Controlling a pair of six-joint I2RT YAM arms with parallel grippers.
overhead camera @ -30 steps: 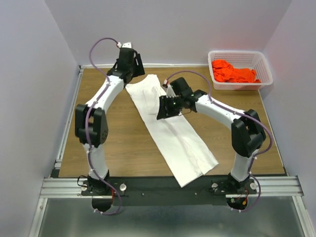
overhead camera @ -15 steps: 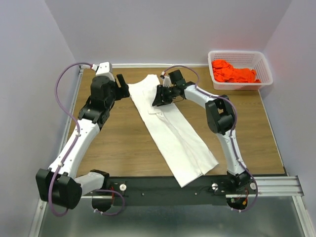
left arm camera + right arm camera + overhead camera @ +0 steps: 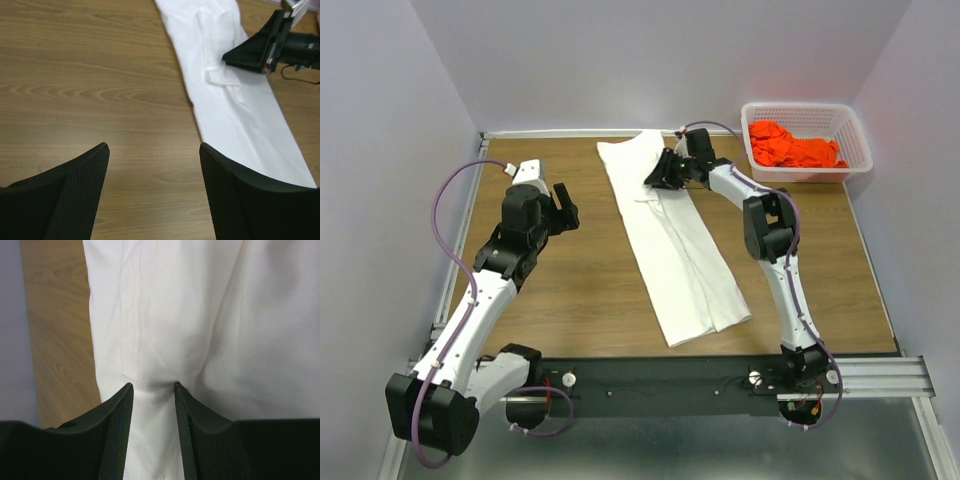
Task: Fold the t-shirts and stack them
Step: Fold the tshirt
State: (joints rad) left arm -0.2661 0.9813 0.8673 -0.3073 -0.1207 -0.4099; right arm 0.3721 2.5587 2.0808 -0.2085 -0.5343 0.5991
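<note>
Nearest, hauled clear of the front edge and no longer hanging over it: the near end of the large plain white cloth t-shirt (image 3: 685,260). Already folded to a long narrow strip, and lying now almost straight away from the arm bases on the brown wooden table (image 3: 570,300), less slanted than a second ago.

Off to the left, drawn back from the strip's far end: the left black two-finger gripper (image 3: 152,150). Fingers wide apart, nothing between them, over bare wood beside the cloth.

Farther on, stretched out to the strip's far end: the right black two-finger gripper (image 3: 153,390). Pinched tight on a ridge of white cloth, puckered between the pads.

Farthest, in the right corner, untouched: the crumpled bright orange-red t-shirt (image 3: 790,148) inside the white plastic lattice basket (image 3: 805,106).

Judged from this: whole length now on the table, so likely ready for a crosswise fold. Probably needs the free left gripper back on the cloth first.
</note>
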